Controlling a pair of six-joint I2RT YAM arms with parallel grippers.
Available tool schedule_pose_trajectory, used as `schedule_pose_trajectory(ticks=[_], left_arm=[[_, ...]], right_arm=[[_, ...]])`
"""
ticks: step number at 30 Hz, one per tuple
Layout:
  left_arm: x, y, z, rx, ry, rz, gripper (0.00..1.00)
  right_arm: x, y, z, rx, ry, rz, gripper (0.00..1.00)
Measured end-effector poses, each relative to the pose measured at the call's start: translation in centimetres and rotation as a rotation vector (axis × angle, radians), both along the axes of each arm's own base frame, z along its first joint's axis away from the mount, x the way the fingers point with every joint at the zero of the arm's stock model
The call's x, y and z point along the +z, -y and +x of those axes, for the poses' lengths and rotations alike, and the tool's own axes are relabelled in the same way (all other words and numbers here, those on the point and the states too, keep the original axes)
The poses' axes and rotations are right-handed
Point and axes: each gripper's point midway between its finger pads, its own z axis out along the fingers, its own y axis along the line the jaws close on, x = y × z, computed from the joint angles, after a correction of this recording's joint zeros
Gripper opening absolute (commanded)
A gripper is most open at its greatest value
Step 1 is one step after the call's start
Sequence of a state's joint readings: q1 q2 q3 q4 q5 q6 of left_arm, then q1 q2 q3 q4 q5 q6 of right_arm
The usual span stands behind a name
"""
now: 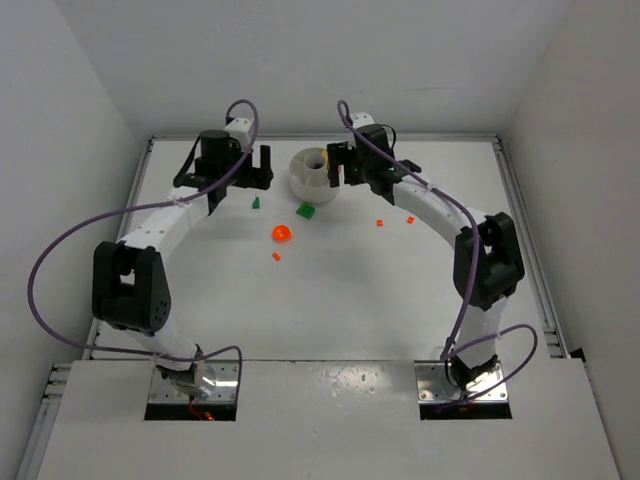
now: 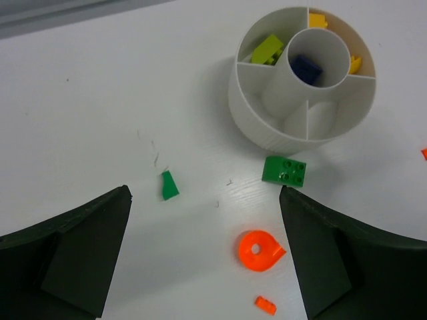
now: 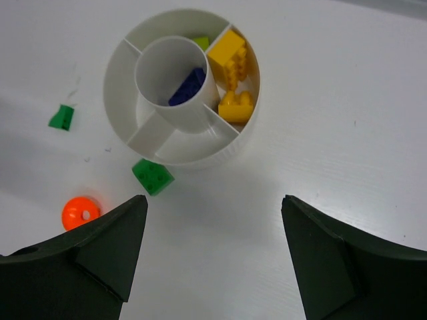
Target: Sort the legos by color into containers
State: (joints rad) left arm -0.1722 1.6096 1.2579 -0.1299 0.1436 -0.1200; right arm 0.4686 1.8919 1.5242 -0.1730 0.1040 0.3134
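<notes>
The white round dish [image 1: 312,172] [image 2: 267,137] [image 3: 193,158] stands at the back centre. Its wedges hold a lime brick [image 2: 267,49] and yellow bricks [image 3: 230,53], and a dark blue brick [image 3: 187,87] lies in the centre well. A green square brick [image 1: 306,210] [image 2: 285,171] [image 3: 153,177] lies just in front of the dish. On the table are also a green wedge [image 1: 256,203] [image 2: 169,185], an orange round piece [image 1: 282,233] [image 2: 259,251] and a small orange bit [image 1: 277,257] [image 2: 265,305]. My left gripper [image 1: 262,168] [image 2: 205,193] hovers open and empty left of the dish. The right gripper [image 1: 335,165] [image 3: 213,199] is open and empty at the dish's right side.
Two small orange-red bits [image 1: 380,222] [image 1: 410,219] lie right of centre, under the right arm. White walls close in the table at the back and both sides.
</notes>
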Motion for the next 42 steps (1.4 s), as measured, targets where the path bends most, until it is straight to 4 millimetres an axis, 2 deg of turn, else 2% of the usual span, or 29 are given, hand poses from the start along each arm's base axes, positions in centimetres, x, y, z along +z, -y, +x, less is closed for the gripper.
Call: schedule_pose_trajectory(ticks=[2, 5, 9, 13, 18, 20, 33, 42], left_arm=[[0.1, 1.1, 0.9, 0.008, 0.014, 0.029, 1.00], [-0.3, 2.8, 2.4, 0.011, 0.017, 0.059, 1.00], [-1.7, 4.6, 4.3, 0.018, 0.005, 0.090, 1.00], [-3.8, 5.9, 5.7, 0.029, -0.028, 0.129, 1.00], [-6.2, 7.0, 5.3, 0.019, -0.079, 0.174, 1.00], [-6.6, 7.4, 5.1, 0.014, -0.085, 0.186, 1.00], [-8.0, 8.0, 6.0, 0.019, -0.096, 0.221, 1.00], [-8.0, 8.8, 5.9, -0.003, -0.096, 0.217, 1.00]], right_arm=[[-1.2, 0.2, -0.2, -0.003, -0.028, -0.017, 0.82], [-1.7, 0.4, -0.3, -0.008, -0.040, -0.024, 0.82], [-2.2, 0.9, -0.4, -0.022, -0.045, -0.035, 0.82], [-3.0, 1.4, -0.7, -0.031, -0.059, -0.047, 0.82], [-3.0, 1.4, -0.7, -0.032, -0.057, -0.046, 0.82], [-3.0, 1.4, -0.7, -0.032, -0.058, -0.047, 0.82], [-2.2, 2.2, -0.6, -0.046, -0.044, -0.039, 0.82], [-2.5, 2.9, -0.6, -0.057, -0.051, -0.042, 0.82]])
